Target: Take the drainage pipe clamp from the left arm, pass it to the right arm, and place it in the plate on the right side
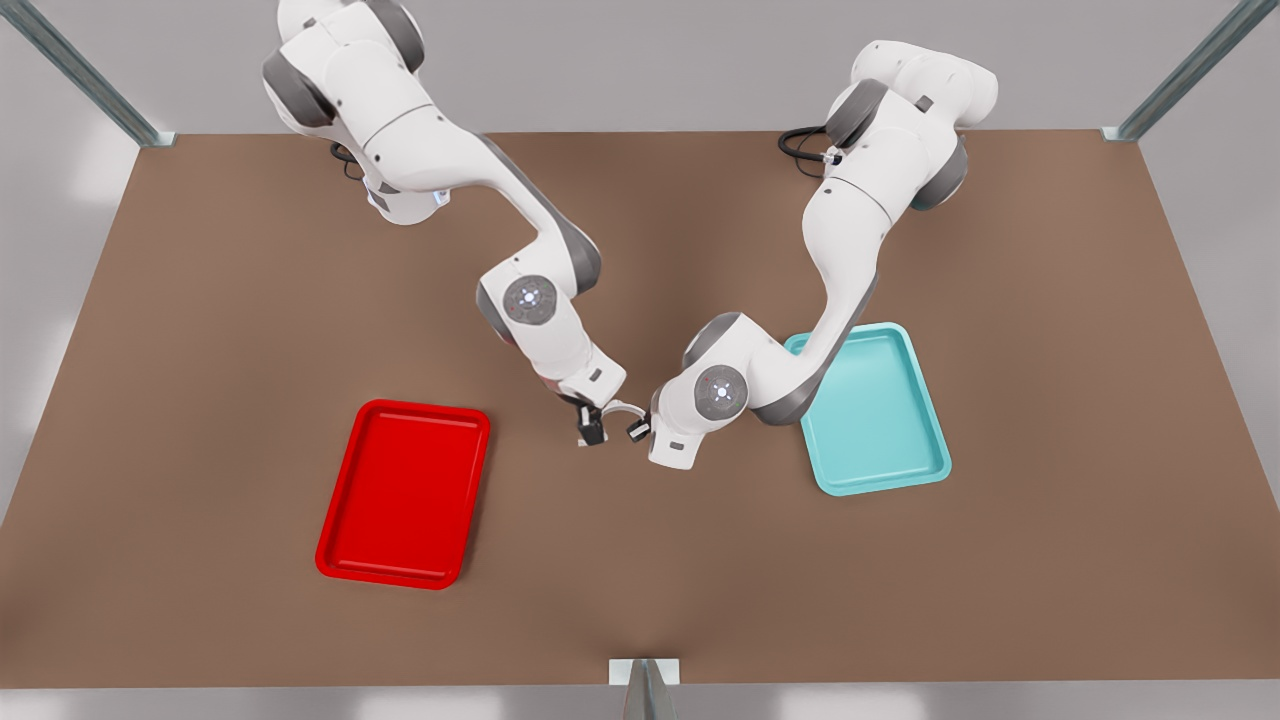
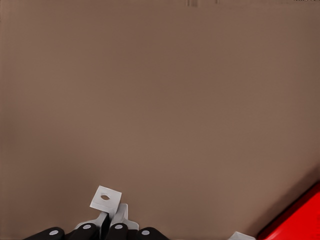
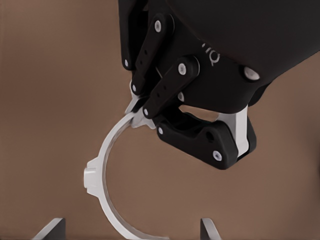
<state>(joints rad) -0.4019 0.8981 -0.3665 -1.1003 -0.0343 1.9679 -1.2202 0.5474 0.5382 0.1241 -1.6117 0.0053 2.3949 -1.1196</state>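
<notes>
— Where do we have the drainage pipe clamp (image 1: 622, 408)?

— Off the bench (image 1: 200, 400), between our two grippers, about midway between the red plate (image 1: 345, 555) and the teal tray (image 1: 930, 470). Our left gripper (image 1: 636, 430), on the arm reaching in from the front view's right, is clamped on one end tab of the white half-ring.

— And our right gripper (image 1: 590, 432)?

— It hangs just beside the clamp, on the plate's side. In the right wrist view its fingertips (image 3: 50, 229) stand apart, and the ring's curve dips between them; we cannot tell if they touch it.

— The plate?

— It lies flat on the bench at the front view's left, apart from both grippers.
</notes>
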